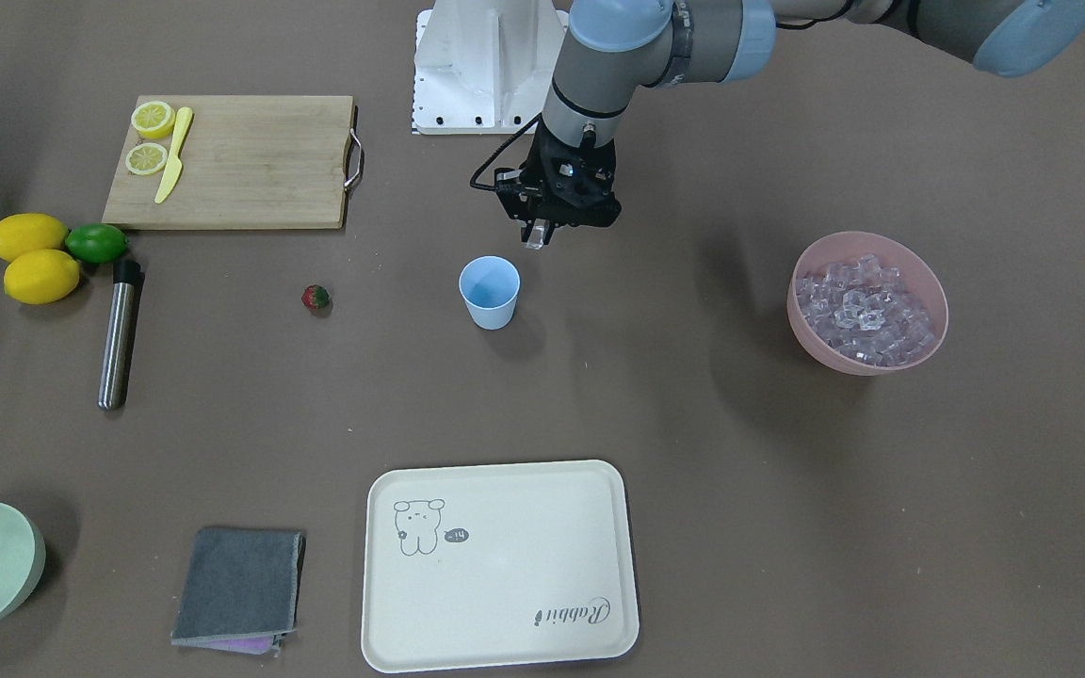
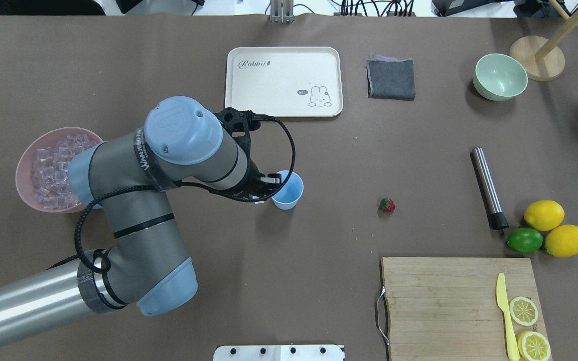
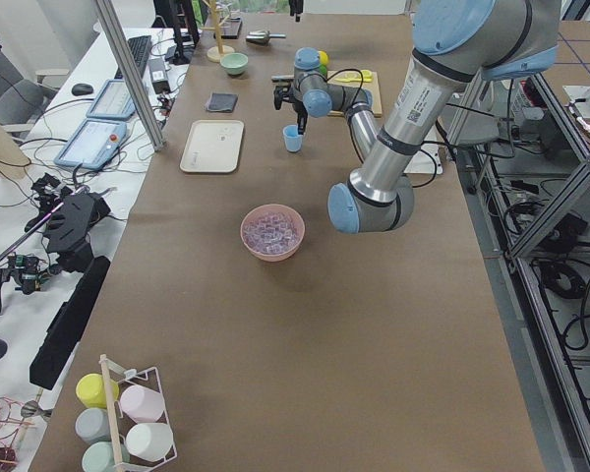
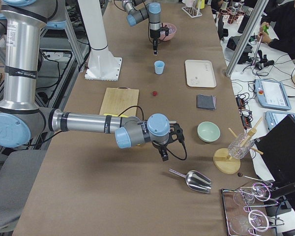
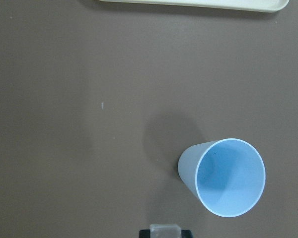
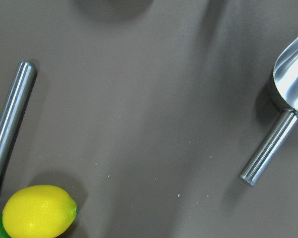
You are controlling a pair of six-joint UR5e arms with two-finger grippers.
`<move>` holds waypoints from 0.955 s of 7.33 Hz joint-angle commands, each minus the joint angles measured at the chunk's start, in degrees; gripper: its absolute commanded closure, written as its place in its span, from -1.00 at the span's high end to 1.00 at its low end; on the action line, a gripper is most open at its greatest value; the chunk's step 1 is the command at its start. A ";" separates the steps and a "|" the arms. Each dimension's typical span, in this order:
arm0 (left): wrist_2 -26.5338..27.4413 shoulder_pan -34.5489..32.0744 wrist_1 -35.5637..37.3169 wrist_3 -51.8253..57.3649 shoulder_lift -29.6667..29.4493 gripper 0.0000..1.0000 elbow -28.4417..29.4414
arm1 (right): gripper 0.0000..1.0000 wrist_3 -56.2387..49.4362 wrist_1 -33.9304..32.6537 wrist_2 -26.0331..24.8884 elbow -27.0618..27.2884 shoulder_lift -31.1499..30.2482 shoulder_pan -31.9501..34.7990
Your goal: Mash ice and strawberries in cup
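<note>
— At the far left of the overhead view sits the pink bowl (image 2: 19, 186), heaped with ice (image 2: 50, 168); next along comes the left tool (image 1: 537, 234), clenched on a single clear cube (image 5: 165, 229).

— And the cup?

— Just to that tool's right, the cup (image 2: 287, 190) stands upright on the tabletop (image 2: 319, 281), its mouth open and, as far as the wrist camera shows, empty. The cube hangs higher than the rim but beside the mouth, not over it.

— So the coming move turns on that sideways gap?

— I'd say so. A short shift toward the cup should bring the cube over the opening, and only then a release; let go where it is now and I'd expect it to hit the tabletop or clip the rim.

— What lies further right?

— The strawberry (image 2: 387, 205), on the tabletop well apart from the cup, then the steel rod (image 2: 488, 188).

— Could the other arm help?

— Hardly. The right tool (image 4: 163, 153) hangs far off near the metal scoop (image 4: 194, 181), shown only from the side, so I cannot tell whether it is released or clenched. The left arm is much the nearer.
</note>
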 commanded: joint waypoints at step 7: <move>3.16 0.19 -6.00 -0.37 -3.66 0.90 6.99 | 1.00 0.22 0.03 0.15 0.29 -0.77 -0.22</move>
